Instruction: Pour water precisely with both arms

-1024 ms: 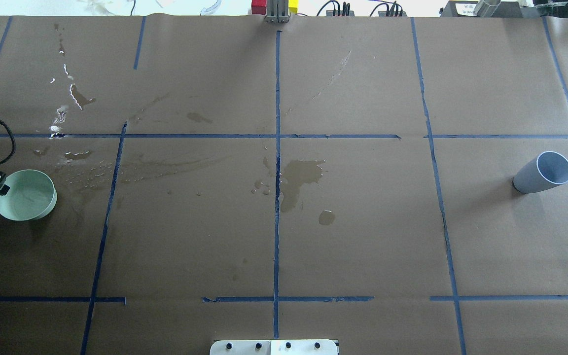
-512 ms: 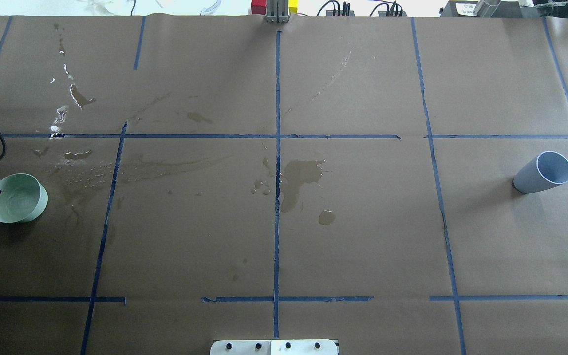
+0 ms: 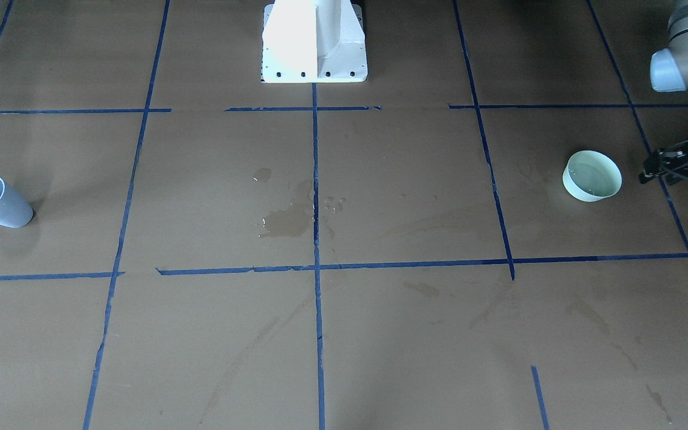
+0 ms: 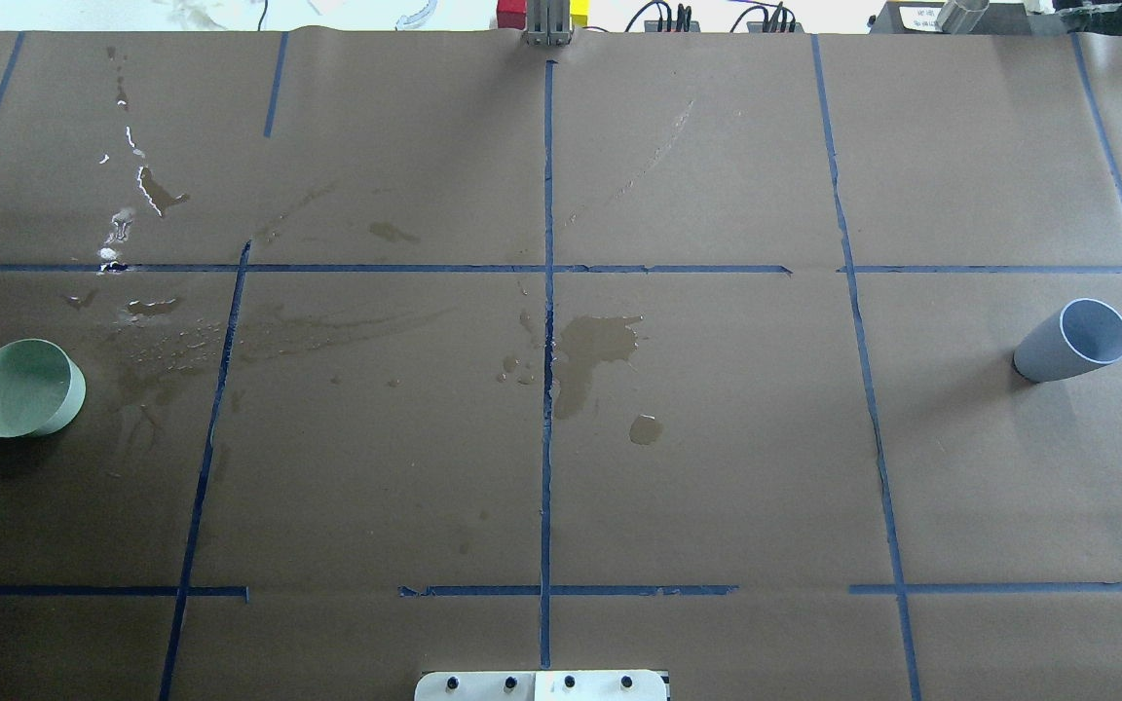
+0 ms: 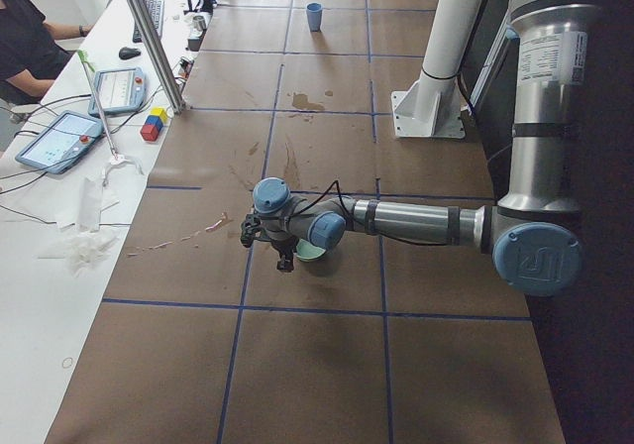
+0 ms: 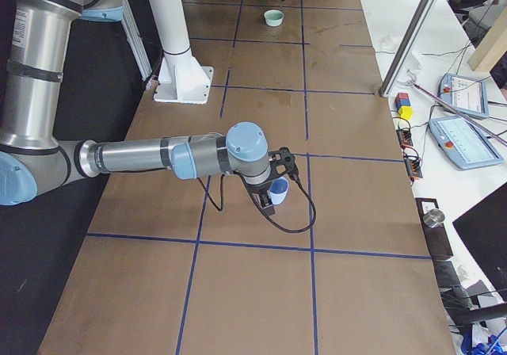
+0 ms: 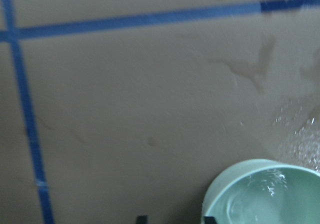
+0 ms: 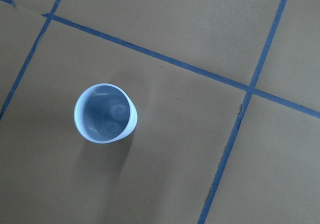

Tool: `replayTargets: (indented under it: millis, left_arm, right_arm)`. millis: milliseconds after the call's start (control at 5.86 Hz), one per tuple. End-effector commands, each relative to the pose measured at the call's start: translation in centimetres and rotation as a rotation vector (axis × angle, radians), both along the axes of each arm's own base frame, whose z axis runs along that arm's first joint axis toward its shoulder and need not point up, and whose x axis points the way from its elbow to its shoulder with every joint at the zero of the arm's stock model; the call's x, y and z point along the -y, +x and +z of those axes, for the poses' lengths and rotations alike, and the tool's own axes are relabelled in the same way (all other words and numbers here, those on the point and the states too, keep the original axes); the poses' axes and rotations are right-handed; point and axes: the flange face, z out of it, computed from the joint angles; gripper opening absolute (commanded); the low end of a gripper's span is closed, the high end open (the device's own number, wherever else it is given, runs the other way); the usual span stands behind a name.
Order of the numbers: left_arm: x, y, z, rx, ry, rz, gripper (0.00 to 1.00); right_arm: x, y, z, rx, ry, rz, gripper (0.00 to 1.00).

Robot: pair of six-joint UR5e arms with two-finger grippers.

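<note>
A pale green bowl (image 4: pixel 25 387) stands on the brown paper at the table's left end, with a little clear water (image 7: pixel 260 199) glinting in it. In the front-facing view my left gripper (image 3: pixel 654 168) sits just beside the green bowl (image 3: pixel 592 175), apart from it. In the left wrist view my left gripper (image 7: pixel 175 219) is open, nothing between its fingertips (image 7: pixel 142 219). A blue-grey cup (image 4: pixel 1072 341) stands at the right end. My right gripper (image 6: pixel 269 196) hovers over the blue-grey cup (image 8: pixel 105 113); it is open.
Wet brown stains (image 4: pixel 590 360) and droplets mark the paper near the middle and beside the bowl. Blue tape lines (image 4: pixel 547 292) divide the table into squares. The white pedestal (image 3: pixel 314 42) stands at the robot's edge. Tablets (image 5: pixel 59 137) and a seated person lie beyond the far edge.
The bowl slid a little left and came to rest on the paper. My left gripper let go of its rim and drew back out of the overhead view. The cup stayed put.
</note>
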Motion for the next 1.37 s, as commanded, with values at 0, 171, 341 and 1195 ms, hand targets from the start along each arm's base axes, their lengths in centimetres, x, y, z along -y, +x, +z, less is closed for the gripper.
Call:
replayTargets:
  millis: [0, 171, 341, 1195]
  left_arm:
    - [-4.0, -7.2, -2.3, -0.067, 0.011, -0.117, 1.00]
    - [-6.6, -8.1, -3.1, -0.066, 0.028, -0.122, 1.00]
    - [-7.7, -9.5, -1.9, -0.045, 0.081, -0.082, 1.00]
    - [-10.4, -14.2, 1.6, 0.044, -0.035, -0.058, 1.00]
  right_arm:
    - [0.6, 0.6, -0.5, 0.001, -0.036, 0.016, 1.00]
    - [1.3, 0.4, -0.3, -0.007, -0.038, 0.011, 1.00]
    - [1.2, 0.4, 0.1, -0.009, -0.054, 0.019, 1.00]
    - [0.9, 0.8, 1.1, -0.058, -0.101, 0.037, 1.00]
